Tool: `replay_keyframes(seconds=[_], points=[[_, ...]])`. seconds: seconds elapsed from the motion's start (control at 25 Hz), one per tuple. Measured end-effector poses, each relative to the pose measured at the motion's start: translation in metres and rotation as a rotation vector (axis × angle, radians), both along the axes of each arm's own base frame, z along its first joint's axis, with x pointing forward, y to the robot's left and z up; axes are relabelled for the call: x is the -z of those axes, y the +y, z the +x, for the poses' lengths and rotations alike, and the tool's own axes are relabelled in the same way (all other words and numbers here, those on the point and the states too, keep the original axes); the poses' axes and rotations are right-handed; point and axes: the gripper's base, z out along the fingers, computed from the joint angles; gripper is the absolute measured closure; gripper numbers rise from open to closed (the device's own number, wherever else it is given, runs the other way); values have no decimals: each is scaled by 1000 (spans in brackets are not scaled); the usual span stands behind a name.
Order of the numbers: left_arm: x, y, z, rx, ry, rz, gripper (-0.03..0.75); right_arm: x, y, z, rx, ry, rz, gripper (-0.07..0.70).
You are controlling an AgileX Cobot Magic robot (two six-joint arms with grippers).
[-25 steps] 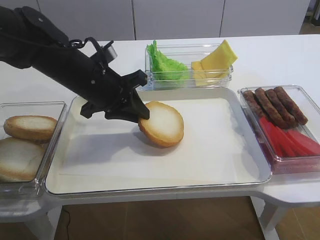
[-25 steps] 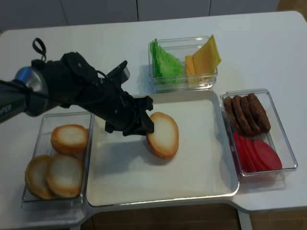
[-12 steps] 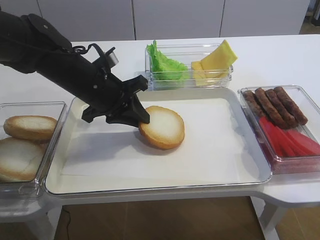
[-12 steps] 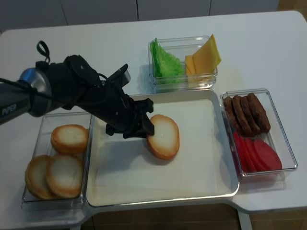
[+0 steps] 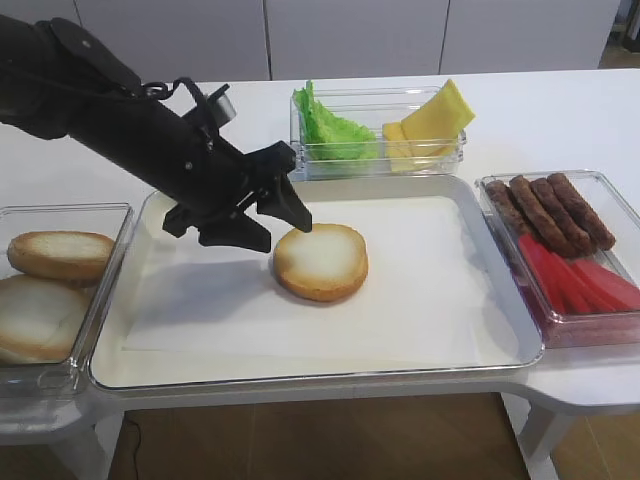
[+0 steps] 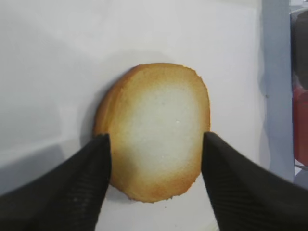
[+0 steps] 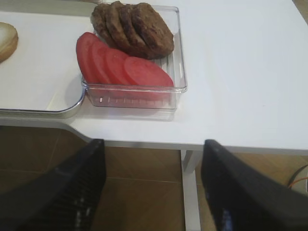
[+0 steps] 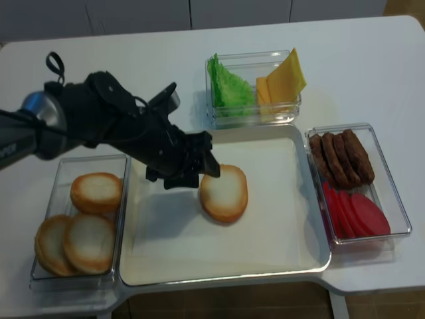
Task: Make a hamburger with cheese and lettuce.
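The hamburger bun half (image 5: 321, 262) lies flat, cut face up, on the paper-lined tray (image 5: 440, 300). My left gripper (image 5: 283, 228) is open and empty, just above the bun's left edge. In the left wrist view the bun (image 6: 159, 130) sits between the two spread fingers (image 6: 82, 187), apart from both. It also shows in the second high view (image 8: 224, 193). Green lettuce (image 5: 325, 128) and yellow cheese slices (image 5: 435, 115) share a clear box behind the tray. My right gripper (image 7: 154, 144) is open and empty, off the table's front right edge.
A clear box at the left (image 5: 100, 215) holds three more bun halves (image 5: 55, 253). A clear box at the right (image 5: 610, 190) holds dark meat pieces (image 5: 550, 210) and red slices (image 5: 580, 280); both also show in the right wrist view (image 7: 132, 24).
The bun half was tilted in my left gripper; now it lies flat on the tray. The left jaws have opened and let go of it. The right arm has not moved.
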Motion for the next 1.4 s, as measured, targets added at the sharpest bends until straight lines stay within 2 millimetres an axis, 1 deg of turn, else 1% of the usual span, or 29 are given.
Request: replay_keyframes(seconds=[0.24,0.52,0.84,1.0,1.24,1.4], points=[[-12,5,-5,26,-51,43,267,0,0,0,0,0,0,144],[-38,22,-18,46,-135,198,267,0,0,0,0,0,0,144],[-71,38,-37,51,-222,282,267,0,0,0,0,0,0,144],[-89,51,-50,40,-264,373,268,0,0,0,1,0,2,144],[-114,80,-74,-9,-301,582,268,0,0,0,1,0,2,144],[-128,96,-91,-23,-309,687,269,0,0,0,1,0,2,144]])
